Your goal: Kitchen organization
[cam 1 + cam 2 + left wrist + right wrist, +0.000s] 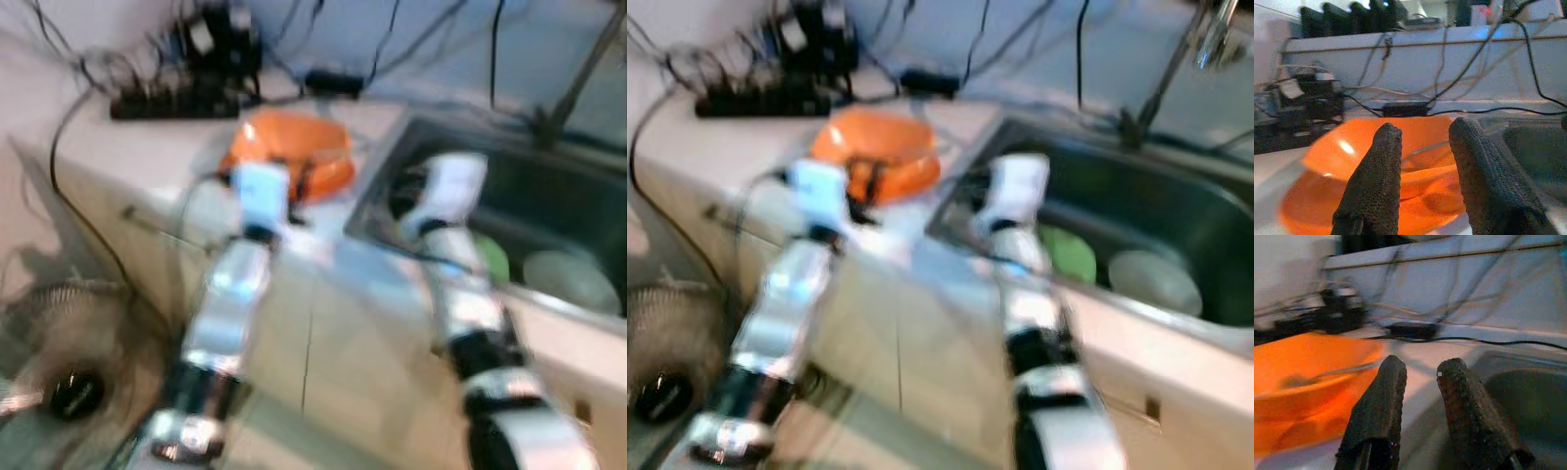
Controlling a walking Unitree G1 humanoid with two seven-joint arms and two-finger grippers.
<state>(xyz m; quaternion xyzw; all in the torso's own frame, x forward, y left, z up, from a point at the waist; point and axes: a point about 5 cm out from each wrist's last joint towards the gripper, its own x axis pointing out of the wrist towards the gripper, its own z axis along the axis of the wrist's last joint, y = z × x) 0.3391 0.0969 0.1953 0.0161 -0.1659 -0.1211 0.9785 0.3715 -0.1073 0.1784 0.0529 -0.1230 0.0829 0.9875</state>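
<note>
A floor fan [59, 343] is standing low down, well to the left of the sink [1176, 211], and a black power strip [176, 103] with tangled cables is lying at the back of the counter [118, 147], left of the sink. Nearer the sink, an orange bowl [1396, 147] is sitting on an orange plate [1352, 215], with what looks like a utensil resting in it. The left hand [1422, 147] is hovering just in front of that bowl, its fingers apart and gripping nothing. The right hand [1422, 377] is reaching toward the sink's left rim, fingers likewise apart and empty. Inside the sink, a green dish [1068, 253] and a white dish [1156, 279] are lying. The organizing seems barely begun: nothing is being carried, and the dishes are waiting. The cables behind the bowl could be snagging any lift.
</note>
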